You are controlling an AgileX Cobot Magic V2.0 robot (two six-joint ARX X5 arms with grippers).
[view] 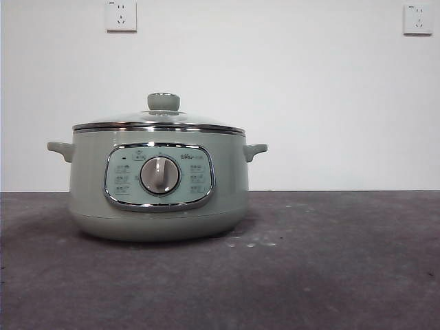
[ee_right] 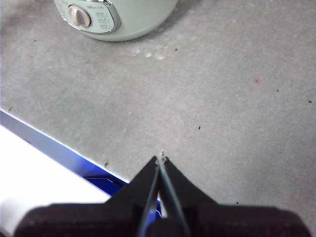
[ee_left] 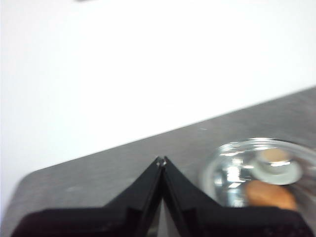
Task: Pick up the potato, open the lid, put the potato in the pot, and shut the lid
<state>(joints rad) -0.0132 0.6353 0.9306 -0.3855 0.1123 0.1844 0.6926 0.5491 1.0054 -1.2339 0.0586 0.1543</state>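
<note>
The pale green pot (view: pixel 159 180) stands on the grey table, left of centre in the front view, and its lower front shows in the right wrist view (ee_right: pixel 116 17). The glass lid (view: pixel 159 119) sits shut on it, knob (view: pixel 163 102) up. In the left wrist view the lid (ee_left: pixel 264 170) shows from above with the orange-brown potato (ee_left: pixel 270 193) seen through the glass inside the pot. My left gripper (ee_left: pixel 161 160) is shut and empty, above and beside the pot. My right gripper (ee_right: pixel 161 159) is shut and empty over bare table in front of the pot.
The grey table (view: pixel 330 261) stretches right of the pot. A white wall with two sockets (view: pixel 121 15) (view: pixel 417 18) stands behind. In the right wrist view the table's front edge and a blue strip (ee_right: pixel 59 148) lie near my right gripper.
</note>
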